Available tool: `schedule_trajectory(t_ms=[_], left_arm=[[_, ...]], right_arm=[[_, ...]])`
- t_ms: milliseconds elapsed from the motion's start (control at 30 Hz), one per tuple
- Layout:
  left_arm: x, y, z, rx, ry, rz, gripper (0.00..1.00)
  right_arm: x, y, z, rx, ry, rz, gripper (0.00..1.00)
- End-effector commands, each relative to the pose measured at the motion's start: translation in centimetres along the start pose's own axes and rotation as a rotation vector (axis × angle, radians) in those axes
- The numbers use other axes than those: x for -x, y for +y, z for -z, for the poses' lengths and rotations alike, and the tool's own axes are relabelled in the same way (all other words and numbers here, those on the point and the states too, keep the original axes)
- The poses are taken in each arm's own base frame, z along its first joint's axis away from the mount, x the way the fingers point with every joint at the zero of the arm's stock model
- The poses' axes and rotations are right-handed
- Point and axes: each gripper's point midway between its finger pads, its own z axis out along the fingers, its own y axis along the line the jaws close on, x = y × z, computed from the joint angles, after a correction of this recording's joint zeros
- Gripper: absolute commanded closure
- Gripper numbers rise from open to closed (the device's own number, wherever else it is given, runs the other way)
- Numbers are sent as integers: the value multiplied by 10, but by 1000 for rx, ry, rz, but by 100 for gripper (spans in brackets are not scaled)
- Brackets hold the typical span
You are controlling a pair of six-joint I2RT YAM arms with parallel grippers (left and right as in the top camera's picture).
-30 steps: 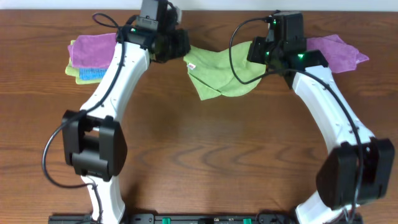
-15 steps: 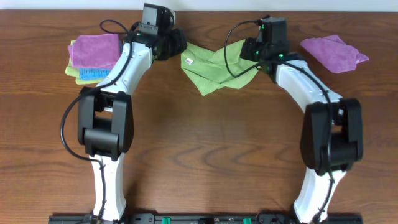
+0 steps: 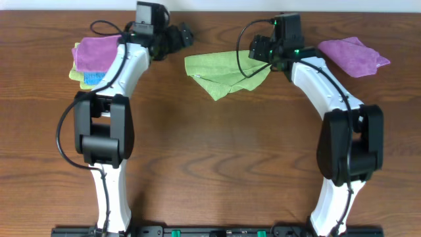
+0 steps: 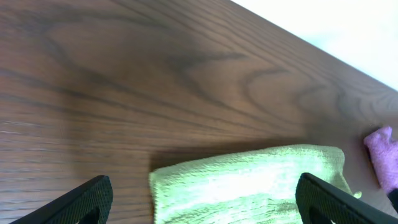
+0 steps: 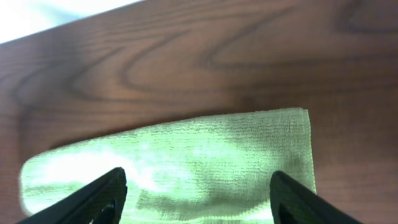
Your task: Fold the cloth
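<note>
Gaping wide, left hand (image 4: 205, 198) and right hand (image 5: 199, 191) both empty, close by the lime-green cloth (image 3: 223, 71).

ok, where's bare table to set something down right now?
Free: the wide table patch between the left arm and right arm, in front of the green cloth. Crowded: the back strip, with the cloth stack at left, the purple cloth at right, both arms over it.

Bare worktop (image 3: 217, 151) lies open between the left arm (image 3: 105, 131) and the right arm (image 3: 345, 141), in front of the cloth (image 3: 223, 74). Along the far edge, 1 stack of cloths (image 3: 97, 54) blocks the left corner and 1 purple cloth (image 3: 355, 54) blocks the right.
</note>
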Motion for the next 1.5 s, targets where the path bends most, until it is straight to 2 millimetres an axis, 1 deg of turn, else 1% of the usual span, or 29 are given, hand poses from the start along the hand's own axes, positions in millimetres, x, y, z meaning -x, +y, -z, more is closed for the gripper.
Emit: schedule_trajectory(t_ms=[0,67,133,200,233,300,367,400,467,667,733,800,933,1033,1167,1267,1367,1467], left_arm=[[11,-7,21,-47,-11,5,5],[14,-11,34,-51,-13,9,5],[11,-21,47,-69,3,10,5],[4,-32,56,-88,30,6,5],[-4,-39,59,-98,56,5,5],[-22,-49,56,-105,114,6,5],[-43,-60,48,-96,168,-25,5],[-48,-66,46,-98,175,-39,5],[-54,-72,42,-85,172,-63,5],[-73,-82,26,-52,189,-126,5],[-77,-80,21,-49,201,-124,5],[-79,-77,18,-42,211,-117,5],[-83,-70,16,-19,226,-109,5],[-87,-66,11,-11,238,-106,5],[-102,-53,-7,2,292,-77,4],[-109,-49,-15,7,312,-60,4],[-118,-44,-26,17,332,-43,1],[-127,-39,-35,28,357,-20,0]], right_arm=[[30,29,47,65,-62,-44,25],[24,27,61,50,-29,-88,24],[11,23,75,24,28,-147,24],[-8,18,82,-3,107,-203,23],[-24,18,85,-3,177,-222,23],[-46,11,80,-32,264,-234,24],[-58,5,68,-55,307,-240,28],[-61,3,64,-60,315,-242,30],[-67,-1,54,-71,336,-246,31],[-98,-11,21,-88,435,-265,32],[-103,-12,12,-82,447,-269,32],[-103,-12,4,-74,441,-269,33],[-101,-11,1,-69,431,-274,41],[-99,-11,0,-65,423,-272,42],[-100,-11,-4,-63,420,-274,43],[-102,-11,-6,-62,425,-276,43],[-103,-11,-11,-62,424,-294,44],[-109,-9,-16,-54,440,-294,44]])
